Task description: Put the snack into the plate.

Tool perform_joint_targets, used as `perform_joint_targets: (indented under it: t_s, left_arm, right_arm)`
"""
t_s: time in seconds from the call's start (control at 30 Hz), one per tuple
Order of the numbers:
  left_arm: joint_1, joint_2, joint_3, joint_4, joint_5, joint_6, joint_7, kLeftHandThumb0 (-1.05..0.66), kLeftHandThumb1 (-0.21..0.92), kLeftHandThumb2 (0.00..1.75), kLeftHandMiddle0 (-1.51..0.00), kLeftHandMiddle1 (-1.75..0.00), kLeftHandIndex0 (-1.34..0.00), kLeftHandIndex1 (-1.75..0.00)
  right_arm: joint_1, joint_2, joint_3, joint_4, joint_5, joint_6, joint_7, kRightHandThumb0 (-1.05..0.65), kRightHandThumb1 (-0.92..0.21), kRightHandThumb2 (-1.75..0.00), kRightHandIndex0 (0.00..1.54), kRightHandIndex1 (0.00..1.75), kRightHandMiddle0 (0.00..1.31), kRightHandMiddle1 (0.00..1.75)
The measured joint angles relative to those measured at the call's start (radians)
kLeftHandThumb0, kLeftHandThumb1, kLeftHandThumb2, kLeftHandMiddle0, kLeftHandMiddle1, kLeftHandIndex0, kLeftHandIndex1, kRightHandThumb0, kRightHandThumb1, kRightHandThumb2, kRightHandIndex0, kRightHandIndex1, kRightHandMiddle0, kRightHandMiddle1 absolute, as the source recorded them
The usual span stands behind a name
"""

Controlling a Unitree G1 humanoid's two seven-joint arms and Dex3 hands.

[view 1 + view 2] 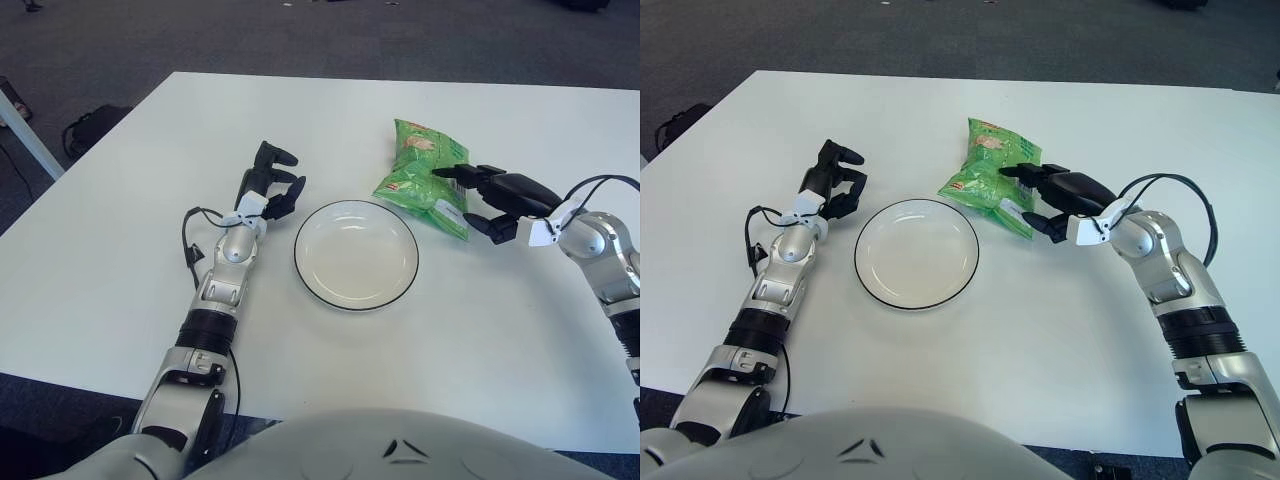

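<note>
One green snack bag [425, 177] touched by the right hand [497, 197], just right of one empty plate [356, 254]. Left hand [272, 186] left of plate, fingers curled, holding nothing.

snack [425, 177] right-behind plate [356, 254], on table [120, 230]

A white table [120, 250] with a smooth matte top carries two items. A round white plate [355, 255] with a thin black rim sits near the centre, its bowl bare. At about one o'clock from the plate, just beside its rim, a green snack bag [425, 175] lies on the tabletop, printed side up and slightly crumpled.
</note>
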Motion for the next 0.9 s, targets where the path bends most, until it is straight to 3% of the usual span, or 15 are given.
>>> perform_joint_targets:
  t_s: [0.23, 0.63, 0.9]
  left_arm:
    - [-0.005, -0.001, -0.001, 0.009, 0.0, -0.009, 0.0, -0.34, 0.92, 0.52, -0.44, -1.21, -0.19, -1.75]
    - [-0.011, -0.001, -0.003, 0.03, 0.002, -0.029, 0.0, -0.35, 0.92, 0.52, -0.43, -1.23, -0.19, -1.75]
    - [-0.02, 0.0, -0.006, 0.049, 0.002, -0.067, 0.0, -0.35, 0.92, 0.52, -0.42, -1.23, -0.19, -1.75]
  right_arm:
    - [0.0, -0.002, -0.022, -0.033, -0.036, 0.037, -0.019, -0.82, -0.92, -1.07, 0.13, 0.22, 0.0, 0.4]
    - [-0.017, -0.005, -0.061, -0.023, -0.08, 0.024, -0.106, -0.69, -0.92, -0.99, 0.14, 0.23, 0.0, 0.51]
    - [-0.171, -0.015, -0.036, 0.154, -0.165, -0.099, -0.215, -0.57, -0.92, -0.87, 0.15, 0.24, 0.0, 0.6]
